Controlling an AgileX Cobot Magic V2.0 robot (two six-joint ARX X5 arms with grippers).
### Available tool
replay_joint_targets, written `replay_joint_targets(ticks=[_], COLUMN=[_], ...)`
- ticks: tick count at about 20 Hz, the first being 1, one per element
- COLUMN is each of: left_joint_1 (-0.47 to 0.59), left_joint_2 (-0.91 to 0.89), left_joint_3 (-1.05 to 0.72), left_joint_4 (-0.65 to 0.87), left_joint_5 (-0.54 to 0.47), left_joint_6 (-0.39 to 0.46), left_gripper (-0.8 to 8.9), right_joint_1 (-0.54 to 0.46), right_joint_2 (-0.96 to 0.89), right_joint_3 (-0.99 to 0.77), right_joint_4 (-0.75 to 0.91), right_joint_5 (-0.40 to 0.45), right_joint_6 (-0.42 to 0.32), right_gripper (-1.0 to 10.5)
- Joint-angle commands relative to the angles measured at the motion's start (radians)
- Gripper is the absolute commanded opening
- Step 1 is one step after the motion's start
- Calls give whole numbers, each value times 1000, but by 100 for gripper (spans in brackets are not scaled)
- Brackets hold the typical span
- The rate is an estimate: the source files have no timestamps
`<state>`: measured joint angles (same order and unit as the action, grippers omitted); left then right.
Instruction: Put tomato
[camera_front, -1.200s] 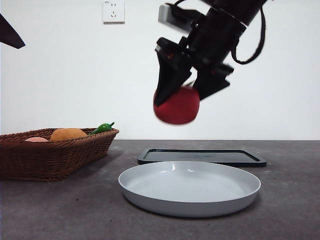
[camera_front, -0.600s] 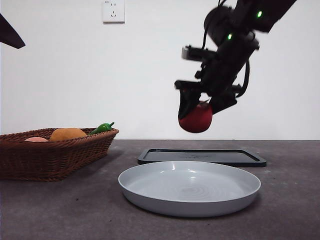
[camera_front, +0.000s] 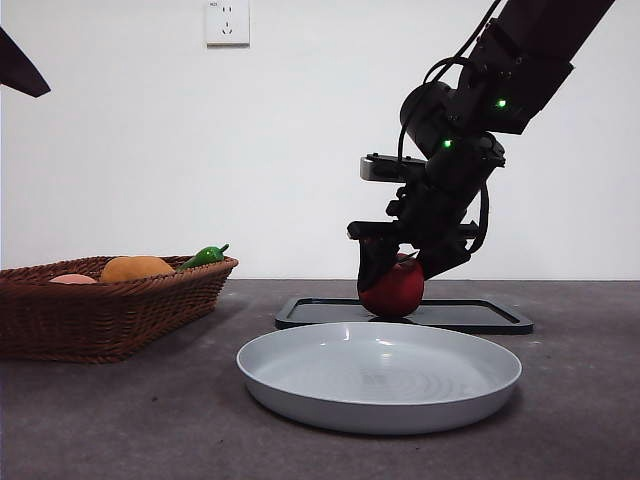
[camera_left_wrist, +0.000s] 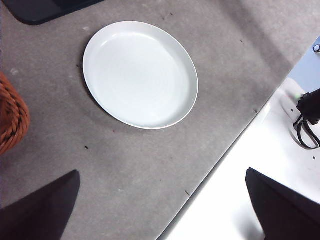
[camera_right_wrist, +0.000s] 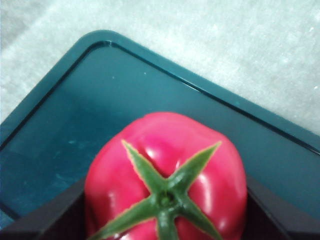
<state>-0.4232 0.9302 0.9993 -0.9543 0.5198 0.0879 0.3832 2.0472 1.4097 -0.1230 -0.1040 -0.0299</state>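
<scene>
Red tomato (camera_front: 392, 290) with green stem, dark tray (camera_front: 470, 315), white plate (camera_front: 380, 405), brown woven basket (camera_front: 100, 310).

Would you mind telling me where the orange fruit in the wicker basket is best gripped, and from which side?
Come from straight above. The orange fruit lies low inside the wicker basket, its flanks hidden by the rim, with a pale pinkish fruit and a green pepper on either side. A pincer would likely close best across its exposed rounded top, along the free front-to-back line.

The front camera sits low, level with the table (camera_front: 120, 420), facing the wall; the left wrist camera looks down from high on the white plate (camera_left_wrist: 140, 75) – shared with the front view – while the right wrist camera hangs close above the dark tray (camera_right_wrist: 75, 115)
</scene>
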Motion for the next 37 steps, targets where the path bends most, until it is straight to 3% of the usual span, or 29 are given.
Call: replay_joint_targets(ticks=[1,3,6,8,15,27,30,37], left_joint_1=[-5,-5,-5,-5,-5,-4,-4,-4], left_joint_2=[6,6,6,6,6,6,6,6], left_joint_3=[21,21,21,21,21,21,21,21], left_joint_4=[4,5,5,4,5,6,6,6], left_joint_5=[2,2,2,2,2,2,2,2], left_joint_6=[5,5,5,5,5,5,6,5], left_gripper=[528,528,528,528,528,528,528,528], right_joint_1=[3,5,6,6,6,12,28,140], right_joint_2=[36,36,31,16,-126,-710,-844,-1133], right_joint_3=[21,21,21,21,21,-5,-97,-371], right_joint_4=[-19,-21,-37,-42,-154,-680,-703,-716], right_joint_5=[0,0,0,0,0,-81,-141,-187], right_joint_6=[-6,-5,-3,3,4,17,19,55], right_gripper=[139,341,396,502,505,504,504,501])
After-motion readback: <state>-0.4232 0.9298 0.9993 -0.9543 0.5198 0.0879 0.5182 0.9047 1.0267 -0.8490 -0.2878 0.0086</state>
